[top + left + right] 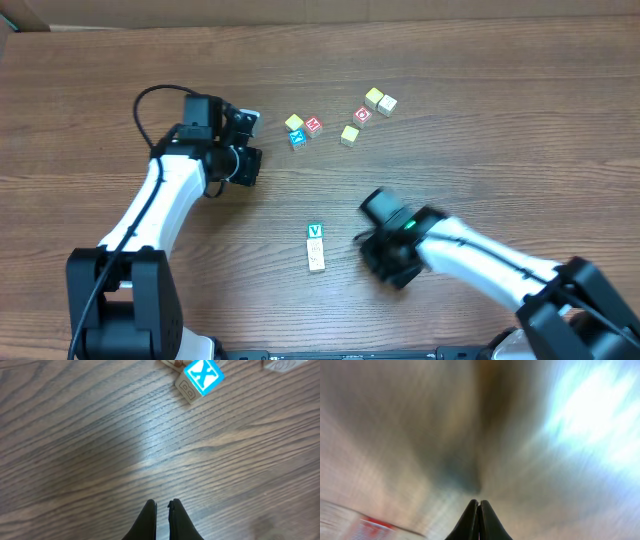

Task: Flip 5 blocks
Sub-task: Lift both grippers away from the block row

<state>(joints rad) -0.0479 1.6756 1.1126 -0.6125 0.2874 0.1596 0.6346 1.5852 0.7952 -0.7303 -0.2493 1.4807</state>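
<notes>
Blocks (349, 134): small wooden cubes, likely light, stiff, easily tipped; pinch across opposite flat sides. V block (316, 231) mid-desk (480, 160), touching pale ones; others scattered beyond. Left fingers (152, 510), right fingers (476, 512): closed together, holding nothing

Overhead view: even, fairly bright light on the table (480, 160), sharp except for the blurred right arm, with the blocks (349, 134) casting only short soft shadows. Left wrist view: pale sheen on the wood grain at centre frame, darker corners, and the blue block (202, 375) near the top edge glowing, overexposed. Right wrist view: heavy blur throughout, blue-white glare at upper right, dim brown centre.
</notes>
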